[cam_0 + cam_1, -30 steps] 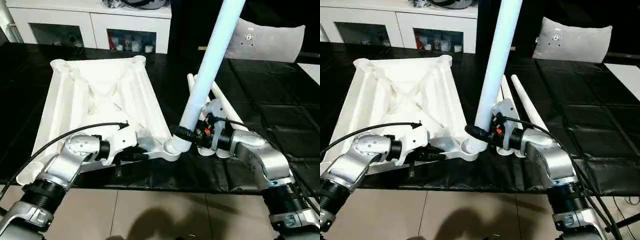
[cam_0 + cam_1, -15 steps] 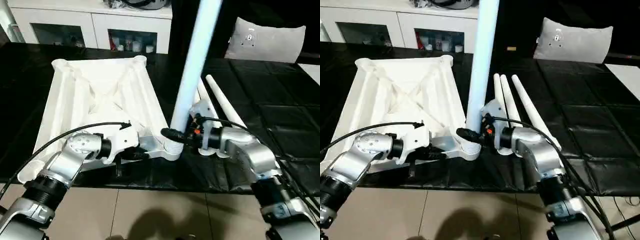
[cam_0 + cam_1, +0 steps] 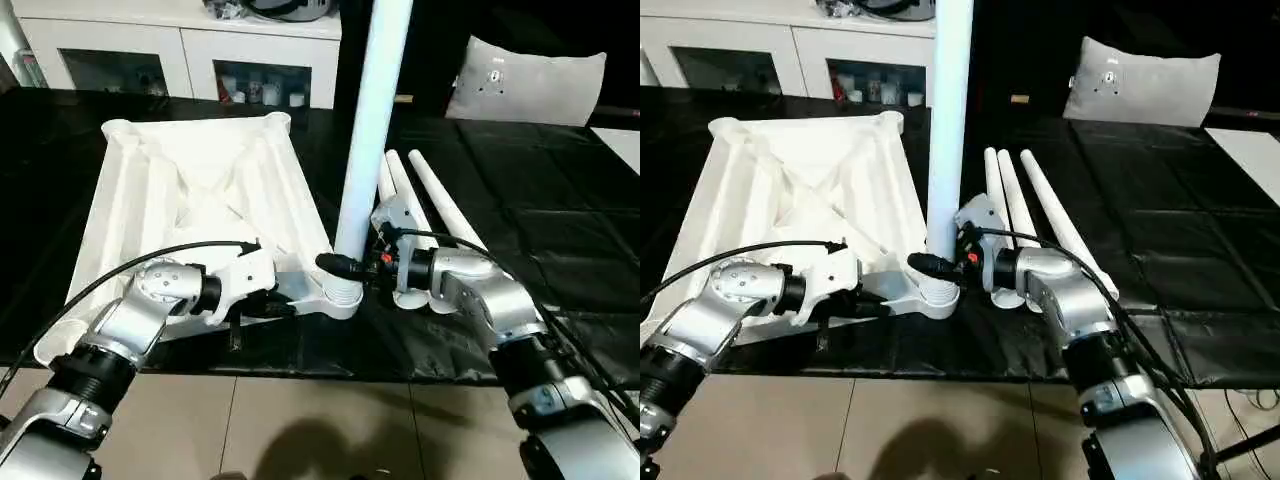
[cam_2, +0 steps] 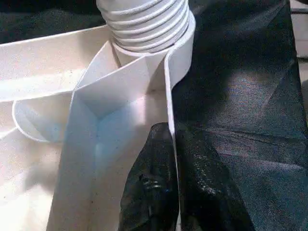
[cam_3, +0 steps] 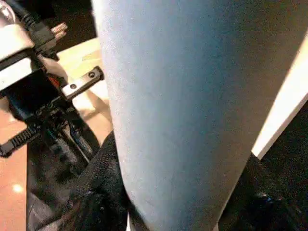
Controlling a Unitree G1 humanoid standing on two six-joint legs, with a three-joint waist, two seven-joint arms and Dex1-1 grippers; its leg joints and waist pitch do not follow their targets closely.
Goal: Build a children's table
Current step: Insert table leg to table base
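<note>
Upside-down tabletop [image 3: 200,190] flat on the black mat. Left gripper [image 4: 171,159] pinched tight on its rim [image 4: 169,96], right gripper [image 3: 345,266] clamped round the upright leg [image 3: 372,110] in the corner socket [image 3: 342,296]. Could cross-thread if tilted; could slip while twisting.

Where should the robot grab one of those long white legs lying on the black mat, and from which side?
Probably from above, around the middle of the outermost leg. It lies flat, round and tapered, with open mat on its outer side, while the other two legs lie close together beside it. One finger would go in the gap, one on the open side. The thick end near the right tool is crowded.
</note>
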